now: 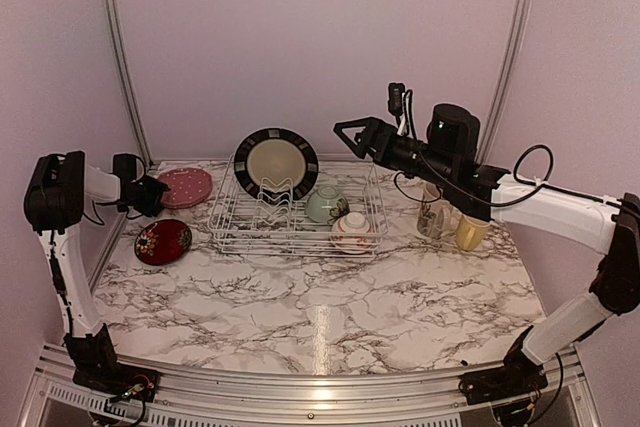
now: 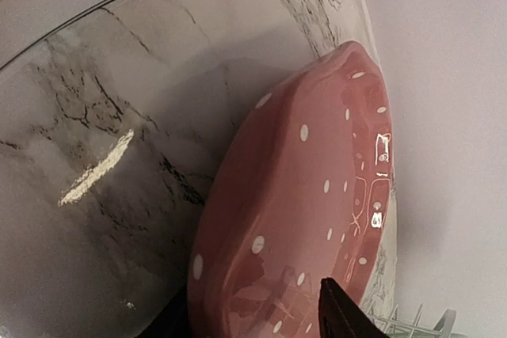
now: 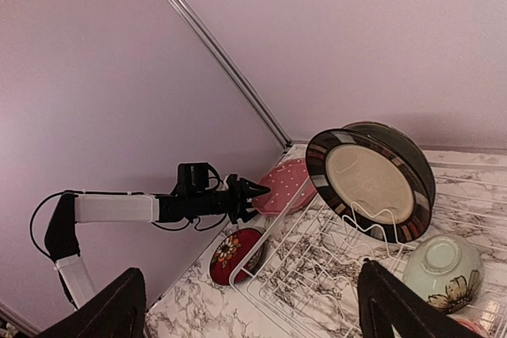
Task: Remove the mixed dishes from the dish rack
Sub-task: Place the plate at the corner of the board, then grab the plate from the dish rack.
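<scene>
Toward the far edge of the tabletop (image 1: 330, 317), the overhead view shows the dish rack (image 1: 238, 221) holding a black-rimmed plate (image 1: 276, 162) upright, a green bowl (image 1: 326, 204) and a red-white bowl (image 1: 354, 231). A cream mug (image 1: 432, 218) and a yellow mug (image 1: 471, 234) stand just beside its right end. Near the far left corner are a pink plate (image 1: 188, 187) and a dark-red plate (image 1: 163, 241). The left hand (image 1: 150, 194) meets the pink one's left rim, and the right hand (image 1: 345, 137) hangs above the rack.

From the left wrist, fingers (image 2: 348, 316) sit on either side of the pink plate's rim, opening.

From the right wrist, the right hand's fingers are spread wide apart.
</scene>
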Controlling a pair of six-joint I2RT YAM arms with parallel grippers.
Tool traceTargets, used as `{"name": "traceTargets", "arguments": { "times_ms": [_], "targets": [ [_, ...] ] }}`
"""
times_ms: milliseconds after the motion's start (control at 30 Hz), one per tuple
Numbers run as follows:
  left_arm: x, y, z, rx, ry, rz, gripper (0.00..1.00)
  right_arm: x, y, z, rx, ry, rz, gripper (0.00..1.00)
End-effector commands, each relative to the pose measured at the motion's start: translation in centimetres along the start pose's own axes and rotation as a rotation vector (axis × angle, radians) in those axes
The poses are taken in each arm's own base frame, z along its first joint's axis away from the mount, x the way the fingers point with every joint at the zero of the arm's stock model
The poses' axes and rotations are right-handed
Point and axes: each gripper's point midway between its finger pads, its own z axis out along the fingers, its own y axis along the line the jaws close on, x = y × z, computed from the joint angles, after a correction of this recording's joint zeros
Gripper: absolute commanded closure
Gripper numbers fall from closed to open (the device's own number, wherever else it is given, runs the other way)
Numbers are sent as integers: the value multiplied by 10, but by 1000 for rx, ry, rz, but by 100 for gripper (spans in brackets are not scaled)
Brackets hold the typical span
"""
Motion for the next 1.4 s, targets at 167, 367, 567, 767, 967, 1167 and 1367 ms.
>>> {"name": "traceTargets", "arguments": {
  "times_ms": [167,367,567,767,967,1167,1367],
  "targets": [
    [-21,-19,-47,-96,-78,157,33,6,-9,14,10,38,-24,11],
    [-31,-21,-87,-162,-139,216,23,14,-29,32,79,92,-164,12],
    [-31,-51,-146,-114,-219,319,9,24,-48,60,115,186,-441,12],
    [26,-92,-207,90,-198,449,1,21,-79,83,169,222,-710,16],
    [114,-89,-253,271,-89,505,1,19,-103,105,104,230,-916,20],
    [174,-78,-295,454,8,489,1,23,-125,128,-9,246,-1023,25],
    [210,-72,-322,527,73,499,1,33,-133,149,-80,248,-1028,28]
  ]
}}
